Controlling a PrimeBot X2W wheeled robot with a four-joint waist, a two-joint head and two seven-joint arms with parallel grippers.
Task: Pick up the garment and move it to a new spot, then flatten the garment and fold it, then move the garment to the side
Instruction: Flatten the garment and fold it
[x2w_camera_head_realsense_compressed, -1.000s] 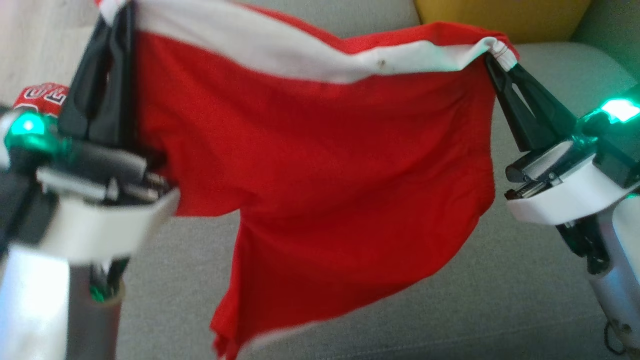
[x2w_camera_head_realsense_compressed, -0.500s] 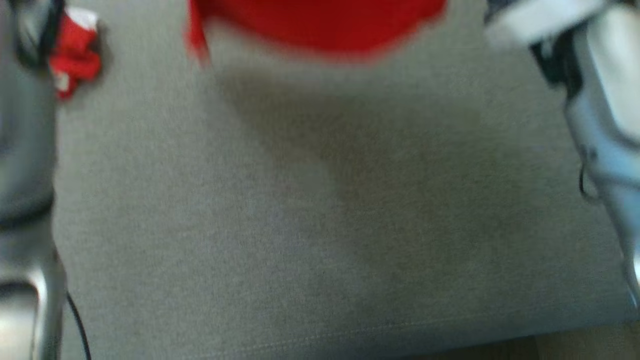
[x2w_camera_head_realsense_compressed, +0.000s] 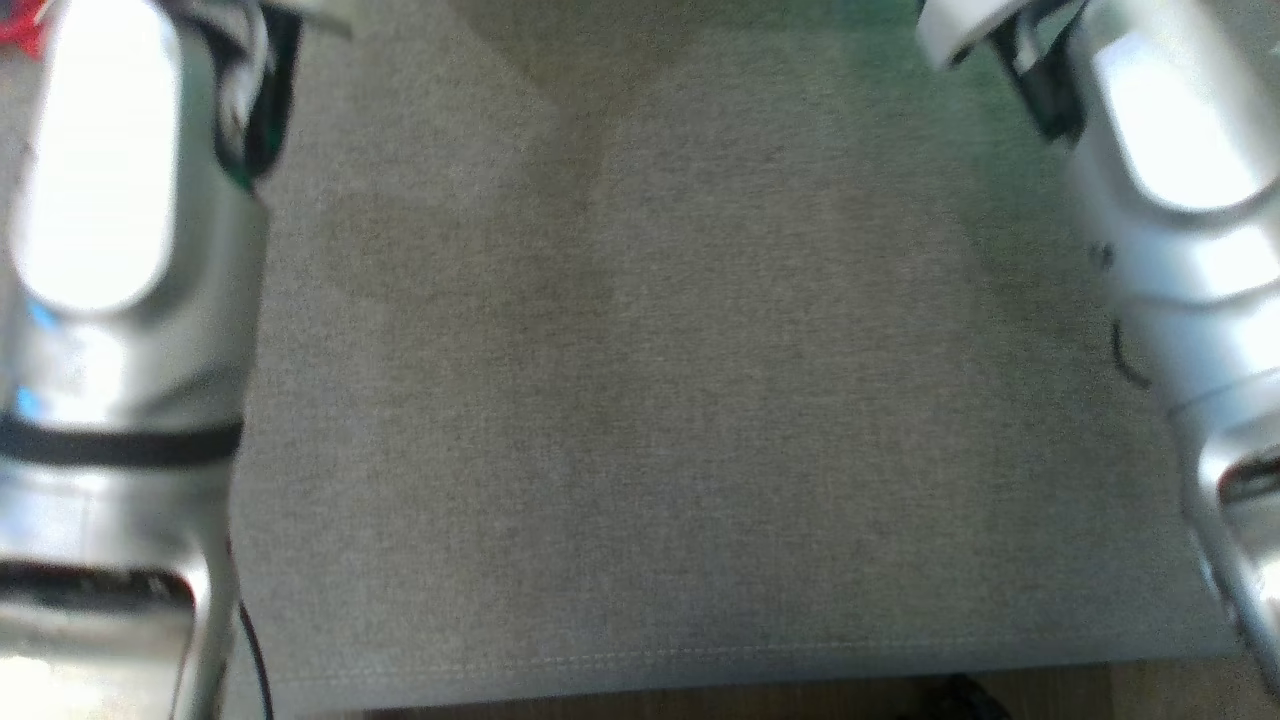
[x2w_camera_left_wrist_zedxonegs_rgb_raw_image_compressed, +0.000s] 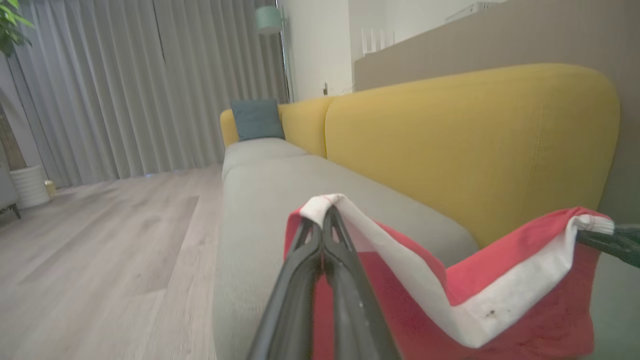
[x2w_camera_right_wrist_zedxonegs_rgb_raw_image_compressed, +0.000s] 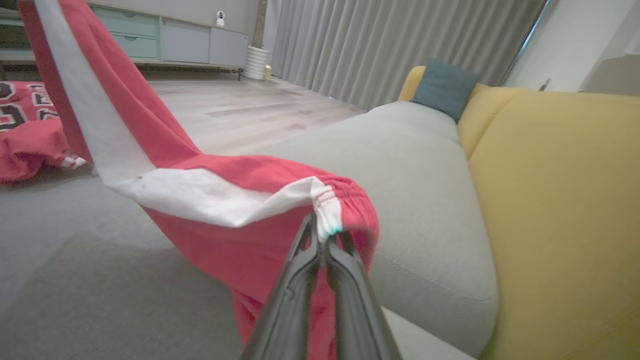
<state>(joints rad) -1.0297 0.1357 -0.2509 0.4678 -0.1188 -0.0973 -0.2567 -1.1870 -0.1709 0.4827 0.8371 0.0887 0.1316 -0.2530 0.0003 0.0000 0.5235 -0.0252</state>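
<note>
The garment (x2w_camera_left_wrist_zedxonegs_rgb_raw_image_compressed: 500, 320) is a pair of red shorts with a white side stripe, hanging stretched in the air over the grey sofa seat (x2w_camera_head_realsense_compressed: 680, 350). My left gripper (x2w_camera_left_wrist_zedxonegs_rgb_raw_image_compressed: 324, 212) is shut on the leg-hem end of the stripe. My right gripper (x2w_camera_right_wrist_zedxonegs_rgb_raw_image_compressed: 322, 225) is shut on the gathered waistband end, and its dark fingers (x2w_camera_left_wrist_zedxonegs_rgb_raw_image_compressed: 602, 241) reach in at the far right of the left wrist view. In the right wrist view the garment (x2w_camera_right_wrist_zedxonegs_rgb_raw_image_compressed: 225, 240) sags between the two grips. In the head view my left forearm (x2w_camera_head_realsense_compressed: 110, 250) and right forearm (x2w_camera_head_realsense_compressed: 1180, 200) frame the seat.
A second red piece of clothing with lettering (x2w_camera_right_wrist_zedxonegs_rgb_raw_image_compressed: 25, 130) lies crumpled on the seat to my left. The yellow backrest (x2w_camera_left_wrist_zedxonegs_rgb_raw_image_compressed: 475, 145) runs behind, with a teal cushion (x2w_camera_left_wrist_zedxonegs_rgb_raw_image_compressed: 257, 119) at the far end. The seat's front edge (x2w_camera_head_realsense_compressed: 700, 665) is near me, with wooden floor beyond.
The head camera has tipped downward, so the held garment and both grippers have slid out of the top of its picture. Both grips on the garment look unchanged.
</note>
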